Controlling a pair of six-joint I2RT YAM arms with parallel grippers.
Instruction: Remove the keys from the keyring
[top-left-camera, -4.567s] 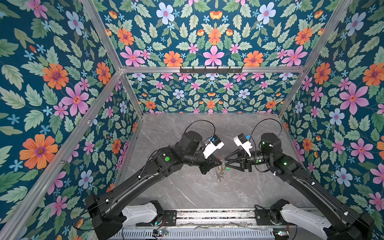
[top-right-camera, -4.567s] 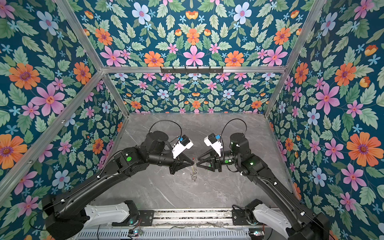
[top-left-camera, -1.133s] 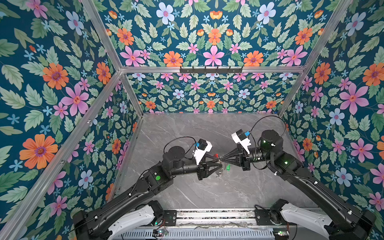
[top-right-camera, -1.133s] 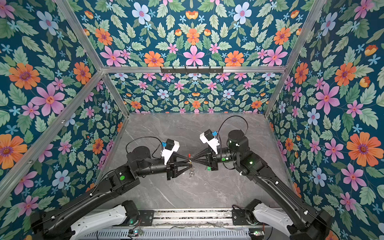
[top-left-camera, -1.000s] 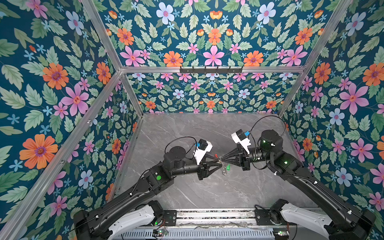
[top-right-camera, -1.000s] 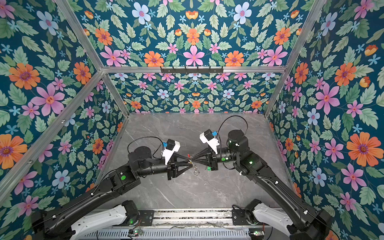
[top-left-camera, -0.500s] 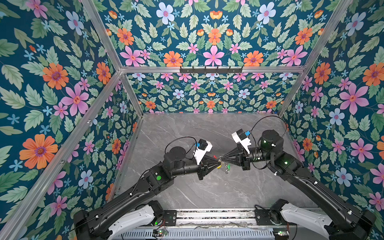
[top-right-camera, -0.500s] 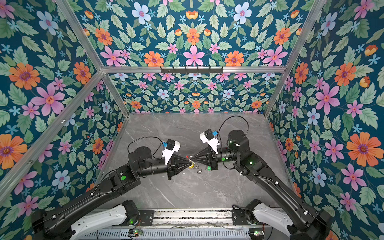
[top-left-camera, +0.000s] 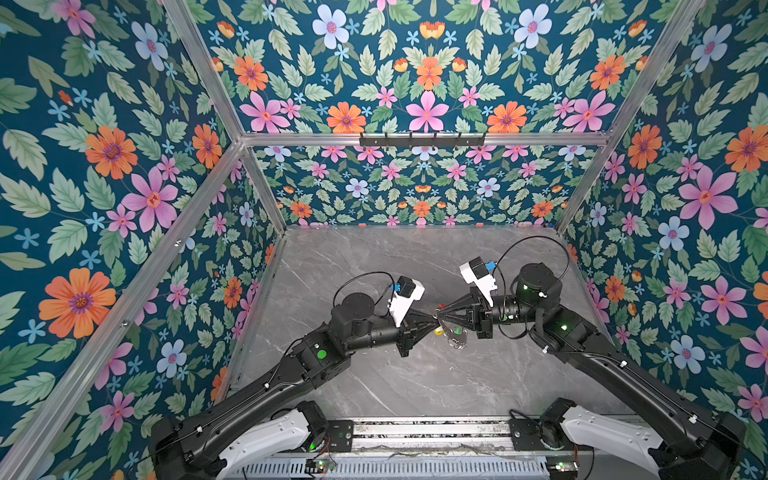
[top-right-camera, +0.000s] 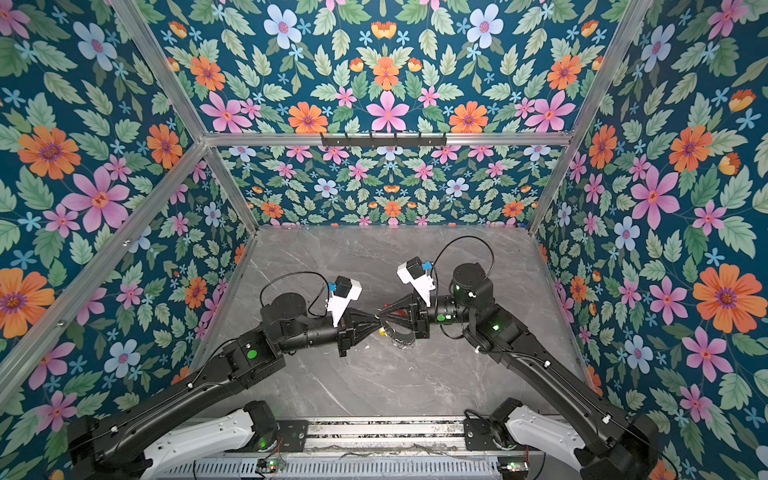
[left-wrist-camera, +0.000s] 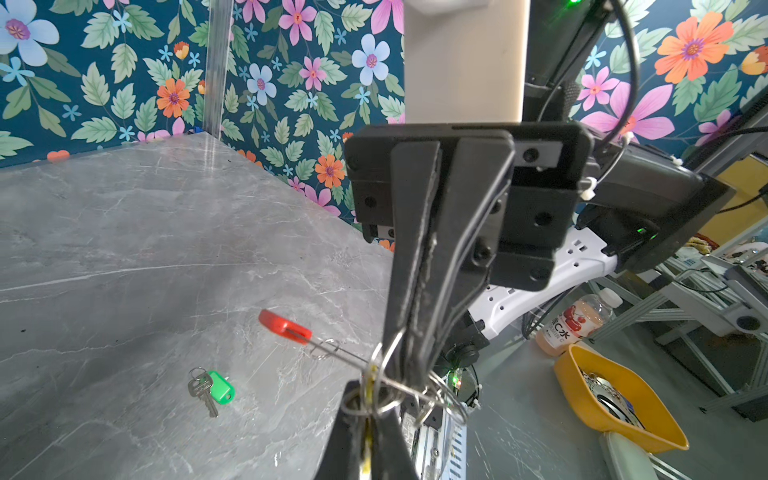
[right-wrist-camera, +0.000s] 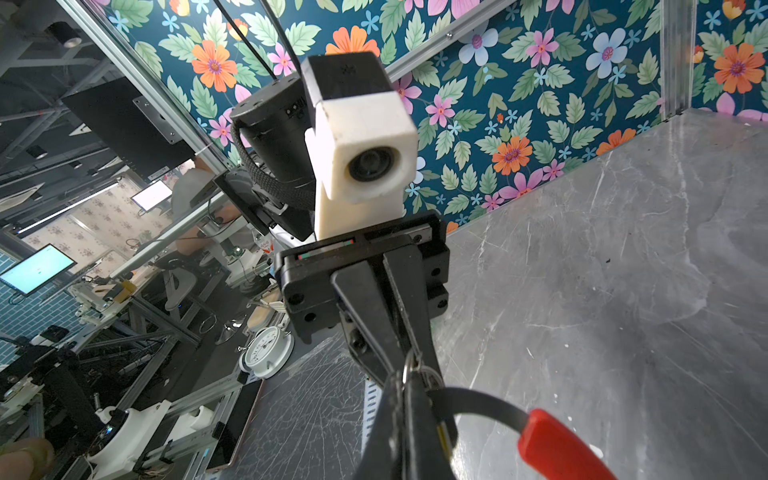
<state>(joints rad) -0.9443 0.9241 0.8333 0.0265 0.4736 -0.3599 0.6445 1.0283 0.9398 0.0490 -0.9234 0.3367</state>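
Note:
Both grippers meet tip to tip above the middle of the table. My right gripper (top-left-camera: 442, 316) (right-wrist-camera: 405, 388) is shut on the keyring (right-wrist-camera: 478, 405), a dark hoop with a red segment (right-wrist-camera: 552, 440) (left-wrist-camera: 284, 326). The hoop hangs below the tips in both top views (top-right-camera: 400, 333). My left gripper (top-left-camera: 433, 319) (left-wrist-camera: 368, 399) is shut on the yellow-tagged key (left-wrist-camera: 367, 440), whose tag shows as a yellow strip between its fingers (top-left-camera: 437, 332). Silver split rings (left-wrist-camera: 399, 388) bunch where the tips meet. The green-tagged key (left-wrist-camera: 212, 390) (top-left-camera: 457, 331) lies loose on the table, apart from the hoop.
The grey marble table (top-left-camera: 374, 374) is walled by floral panels on three sides. A black hook bar (top-left-camera: 422, 139) is on the back wall and a metal rail (top-left-camera: 415, 432) runs along the front edge. Beyond the front edge are a yellow bin (left-wrist-camera: 615, 399) and a bottle (left-wrist-camera: 569, 328).
My left gripper's jaws were open a second ago and have shut on the yellow-tagged key at the right gripper's tips. The right gripper has kept its hold on the keyring.

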